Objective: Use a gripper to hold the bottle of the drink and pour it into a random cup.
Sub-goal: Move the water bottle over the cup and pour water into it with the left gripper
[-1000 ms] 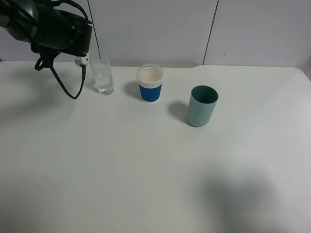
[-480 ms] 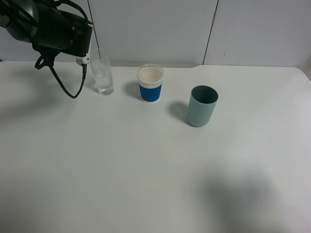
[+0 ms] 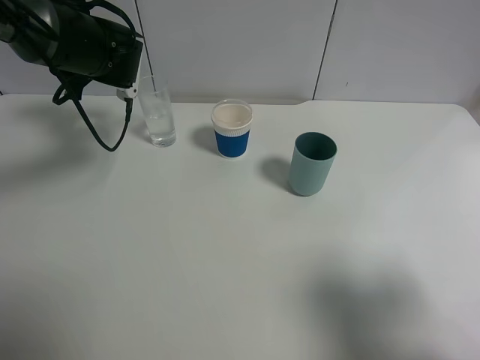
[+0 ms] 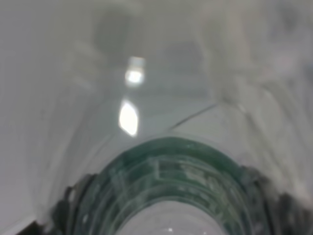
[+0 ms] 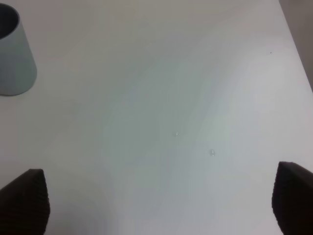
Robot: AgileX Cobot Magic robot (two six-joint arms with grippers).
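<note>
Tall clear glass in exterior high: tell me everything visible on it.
The tall clear glass stands upright on the white table at the back left, apart from the blue-sleeved paper cup to its right. Its sides are straight and transparent, and it appears partly filled with clear liquid. The left arm overlaps its rim; contact cannot be told.

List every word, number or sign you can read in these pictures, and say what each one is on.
No text here can be read.
Dark green label on the bottle: faint markings in the left wrist view, too blurred to read.
Blue-sleeved paper cup: no print visible.
Teal cup: plain.
Clear glass: plain.
</note>
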